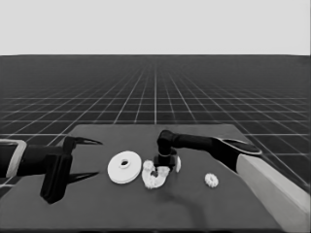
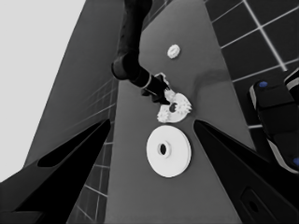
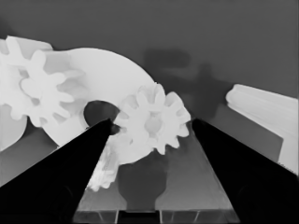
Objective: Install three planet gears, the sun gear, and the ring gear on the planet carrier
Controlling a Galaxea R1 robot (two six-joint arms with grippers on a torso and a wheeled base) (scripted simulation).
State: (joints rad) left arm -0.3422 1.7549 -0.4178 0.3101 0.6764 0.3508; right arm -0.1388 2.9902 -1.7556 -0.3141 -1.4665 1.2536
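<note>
Gears (image 3: 154, 123) like the one between the spread fingers of my right gripper (image 1: 164, 164) struck me as light, stiff and slick-rimmed, best pinched across opposite teeth; it lay flat on the smaller round part (image 1: 155, 178), axis upright, with no long axis to speak of. The larger round part (image 1: 125, 168) lay flat just beside the smaller one, a spare gear (image 1: 211, 180) lay well apart from it on the worktop (image 1: 97, 208), and my left gripper (image 1: 85, 158) waited spread beyond the larger part.

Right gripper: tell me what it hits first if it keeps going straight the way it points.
The right gripper, fingers open, points down at a small gear sitting on the smaller round part. That gear looks to be first in line, though how far off it is remains unclear.
</note>
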